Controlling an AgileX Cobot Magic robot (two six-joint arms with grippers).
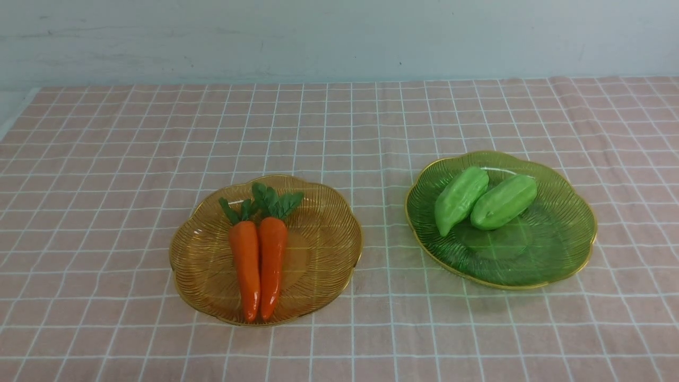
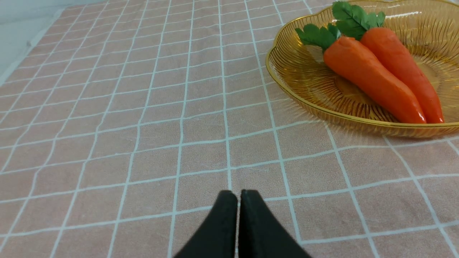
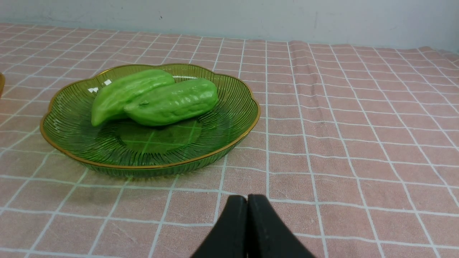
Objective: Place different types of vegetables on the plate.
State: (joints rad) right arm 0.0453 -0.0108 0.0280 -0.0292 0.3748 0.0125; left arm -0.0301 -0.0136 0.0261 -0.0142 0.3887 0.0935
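Tablecloth [image 1: 106,159]: pink, white-checked, spread over the whole table, slightly wrinkled toward the far right corner.
Amber plate [image 1: 329,249]: glassy, ribbed, scalloped gold rim; lay left of the cloth's middle, nearer the front edge.
Green plate [image 1: 557,239]: same make, tinted green; lay right of the middle, well apart from the amber one.
Carrots [image 1: 259,265]: two glossy orange toys on the amber plate, side by side and touching, tips toward the front edge, leafy tops toward the far edge.
Gourds [image 1: 482,201]: two light green, ridged, pointed toys on the far half of the green plate, touching, angled alike.
Sorting: each plate held one kind only; mixing not yet begun, by the look of it.
Handling: probably light, stiff, hollow plastic; smooth and likely slippery, round enough to roll. Best taken across the thick mid-body; carrot tips too thin, leaves too floppy.
Left gripper [image 2: 238,195]: fingers pressed together, empty, above bare cloth beside the amber plate.
Right gripper [image 3: 247,200]: likewise closed on nothing, above cloth short of the green plate.
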